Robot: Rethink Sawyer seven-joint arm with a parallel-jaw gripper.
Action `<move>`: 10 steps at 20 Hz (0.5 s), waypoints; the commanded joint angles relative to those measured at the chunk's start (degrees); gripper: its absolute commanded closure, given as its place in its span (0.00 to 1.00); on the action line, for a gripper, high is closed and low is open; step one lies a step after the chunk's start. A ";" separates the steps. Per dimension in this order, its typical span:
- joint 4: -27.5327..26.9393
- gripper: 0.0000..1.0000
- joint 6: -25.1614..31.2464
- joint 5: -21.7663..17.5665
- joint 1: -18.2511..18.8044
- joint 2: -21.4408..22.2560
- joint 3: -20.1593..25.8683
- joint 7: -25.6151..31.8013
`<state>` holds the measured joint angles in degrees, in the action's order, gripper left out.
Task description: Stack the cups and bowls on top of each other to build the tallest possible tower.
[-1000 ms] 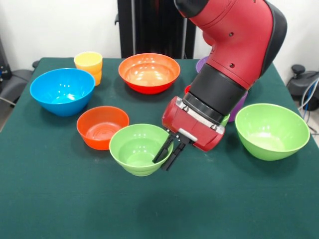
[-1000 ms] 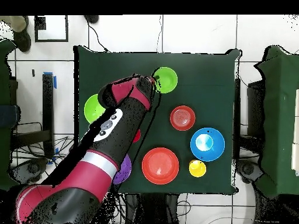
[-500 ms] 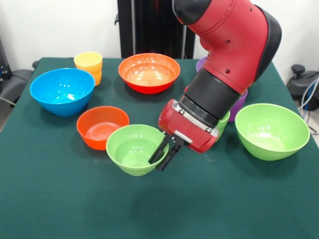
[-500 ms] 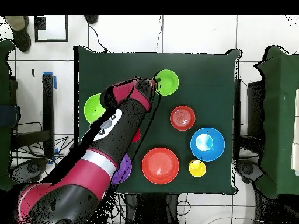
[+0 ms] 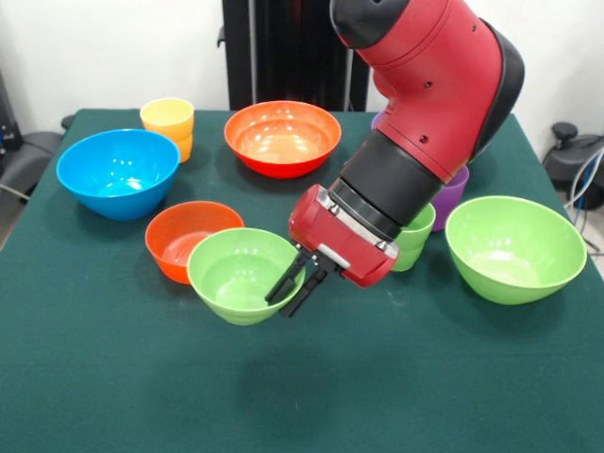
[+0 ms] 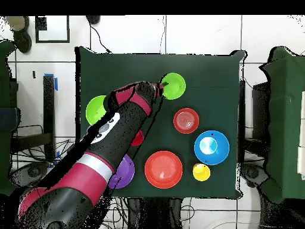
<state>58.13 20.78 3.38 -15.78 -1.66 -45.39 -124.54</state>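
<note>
My gripper [image 5: 291,286] is shut on the right rim of the small light-green bowl [image 5: 236,274], one finger inside and one outside. The bowl hangs slightly tilted above the table, its left edge overlapping the small orange-red bowl [image 5: 181,236]. In the overhead view the same green bowl [image 6: 174,85] sits at the gripper [image 6: 161,89] near the table's top edge. A light-green cup [image 5: 413,236] stands just behind my wrist. A yellow cup [image 5: 167,121] stands at the far left. A red cup [image 6: 137,139] peeks out beside the arm.
A blue bowl [image 5: 118,172] and a large orange bowl [image 5: 283,137] stand at the back. A large green bowl [image 5: 514,247] is at the right. A purple bowl [image 5: 454,193] is mostly hidden behind the arm.
The gripper has carried the small green bowl leftward, toward the small orange-red bowl. The other bowls and cups have not moved.
</note>
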 commanded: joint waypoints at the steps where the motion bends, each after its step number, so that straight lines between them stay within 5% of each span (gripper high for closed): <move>1: -2.10 1.00 -2.05 -1.62 -1.38 -3.22 0.93 -7.09; 10: -1.52 1.00 -5.10 0.22 -1.72 -4.36 -0.19 -9.47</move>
<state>58.10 20.50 3.39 -16.61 -4.32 -48.51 -124.54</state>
